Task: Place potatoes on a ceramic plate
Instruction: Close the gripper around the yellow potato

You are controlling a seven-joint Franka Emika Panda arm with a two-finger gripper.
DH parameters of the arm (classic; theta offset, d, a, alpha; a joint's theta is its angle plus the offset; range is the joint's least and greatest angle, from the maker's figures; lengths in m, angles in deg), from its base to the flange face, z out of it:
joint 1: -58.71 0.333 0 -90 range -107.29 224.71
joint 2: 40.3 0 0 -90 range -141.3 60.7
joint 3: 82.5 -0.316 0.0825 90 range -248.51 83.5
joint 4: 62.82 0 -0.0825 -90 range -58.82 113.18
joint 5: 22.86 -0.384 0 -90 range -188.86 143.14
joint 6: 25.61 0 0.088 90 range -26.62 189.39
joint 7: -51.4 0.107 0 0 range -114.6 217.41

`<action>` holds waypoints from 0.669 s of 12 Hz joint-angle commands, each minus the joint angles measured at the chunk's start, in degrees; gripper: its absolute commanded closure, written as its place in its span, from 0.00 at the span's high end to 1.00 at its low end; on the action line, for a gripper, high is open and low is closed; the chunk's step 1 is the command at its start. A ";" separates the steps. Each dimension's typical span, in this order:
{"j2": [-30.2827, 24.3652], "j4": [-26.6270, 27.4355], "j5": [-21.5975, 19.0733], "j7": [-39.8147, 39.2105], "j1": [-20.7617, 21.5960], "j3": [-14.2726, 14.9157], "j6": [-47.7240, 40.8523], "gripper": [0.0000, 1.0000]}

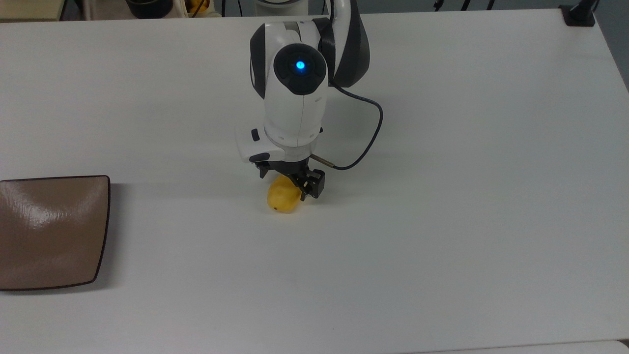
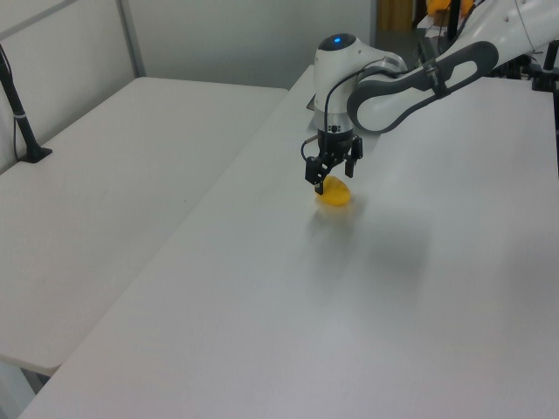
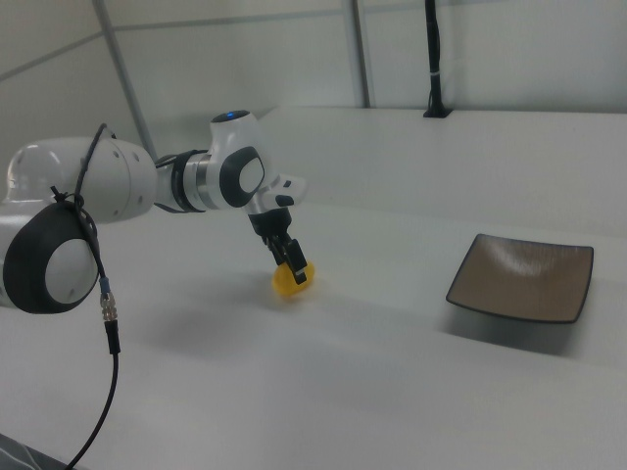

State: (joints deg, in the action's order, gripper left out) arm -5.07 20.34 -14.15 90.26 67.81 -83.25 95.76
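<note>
Top view: the pincer (image 1: 289, 185) is seen spread apart astride the potato (image 1: 282, 198), which lies on the white surface (image 1: 442, 221), well apart from the plate (image 1: 49, 231); if closed off-centre, the rounded potato could be squeezed out sideways

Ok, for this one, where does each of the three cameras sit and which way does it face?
Top view: high above the table, looking down; the arm enters from the top edge, gripper over the potato, plate at the top view's left.
Left view: at a table end, looking along it; the arm reaches in from upper right.
Right view: low, at the opposite side; the arm fills the right view's left, plate right.
Shared: all show gripper and potato.
</note>
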 commanded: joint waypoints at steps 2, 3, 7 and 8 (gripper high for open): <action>0.45 1.57 1.48 0.96 0.40 0.49 2.03 1.00; 0.53 1.83 2.10 0.87 0.40 0.49 2.03 1.00; 0.62 1.83 2.10 0.69 0.04 0.49 2.81 0.59; 0.62 1.83 2.10 0.69 0.04 0.49 3.43 0.46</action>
State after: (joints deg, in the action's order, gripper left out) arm -3.74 20.57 -13.05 90.26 67.68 -83.24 96.01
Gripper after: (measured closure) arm 0.137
